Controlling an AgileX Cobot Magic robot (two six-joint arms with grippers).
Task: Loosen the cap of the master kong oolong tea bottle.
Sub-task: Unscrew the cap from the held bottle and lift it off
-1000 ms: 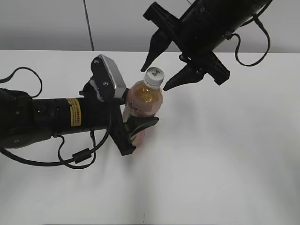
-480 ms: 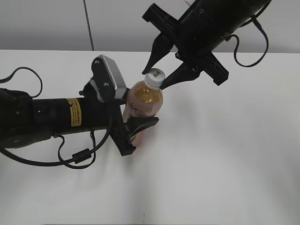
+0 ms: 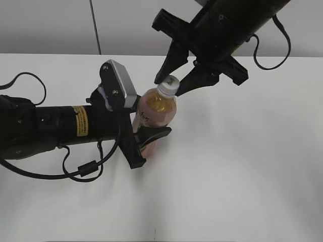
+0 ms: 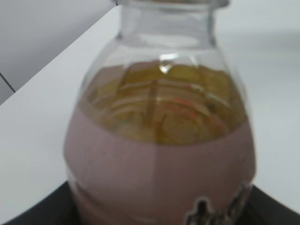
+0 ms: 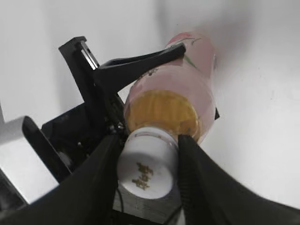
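The master kong oolong tea bottle [image 3: 156, 108] stands tilted on the white table [image 3: 242, 161], amber tea above a pink label. My left gripper [image 3: 151, 120] is shut on its body from the left; the bottle fills the left wrist view [image 4: 159, 140]. The white cap [image 3: 169, 85] with a dark mark on top sits between the fingers of my right gripper [image 3: 170, 84], which comes down from above. In the right wrist view both fingers of the right gripper [image 5: 150, 140] press the cap [image 5: 147, 168] on either side, above the bottle [image 5: 187, 89].
The left arm's black body and cables [image 3: 45, 128] lie across the left of the table. The right arm [image 3: 232, 25] hangs over the upper middle. A grey wall stands behind the table's far edge.
My right gripper has narrowed, from open beside and above the cap to closed on its sides. The left gripper and bottle have stayed put.
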